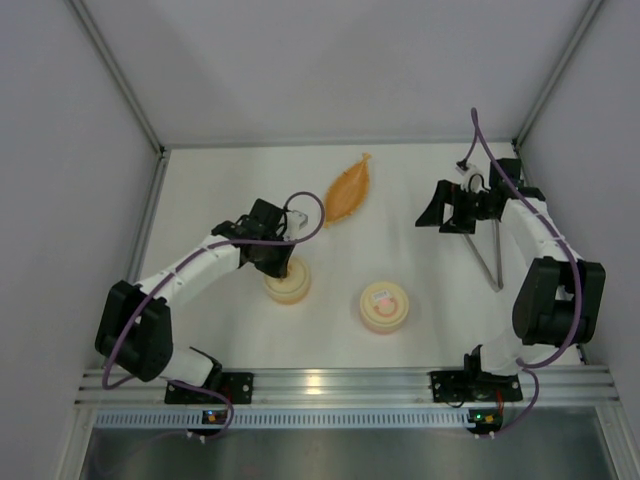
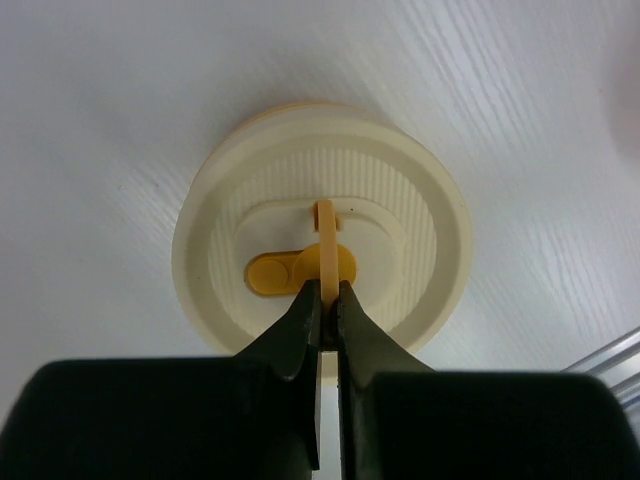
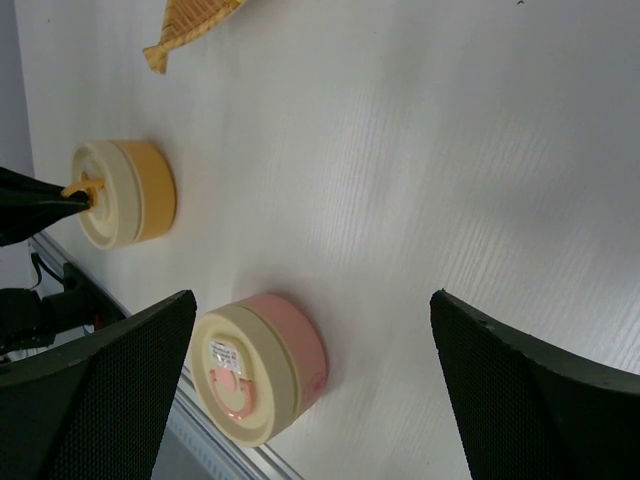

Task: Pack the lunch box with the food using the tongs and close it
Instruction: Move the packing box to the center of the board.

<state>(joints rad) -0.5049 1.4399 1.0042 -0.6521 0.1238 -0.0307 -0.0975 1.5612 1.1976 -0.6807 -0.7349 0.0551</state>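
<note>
A round yellow lunch box (image 1: 288, 285) with a cream lid (image 2: 320, 225) stands at the left centre of the table. My left gripper (image 2: 328, 290) is right above it, shut on the thin upright loop handle (image 2: 326, 245) of the lid. The right wrist view shows this box (image 3: 125, 193) from the side with the lid seated on it. The grey tongs (image 1: 498, 270) lie flat on the table at the right, beside the right arm. My right gripper (image 1: 445, 210) hovers open with nothing between its fingers (image 3: 120, 390). The food is out of view.
A second round box, pink with a cream lid (image 1: 384, 306) (image 3: 265, 365), stands closed near the front centre. A long orange leaf-shaped tray (image 1: 347, 190) lies at the back centre. Grey walls enclose the table on three sides.
</note>
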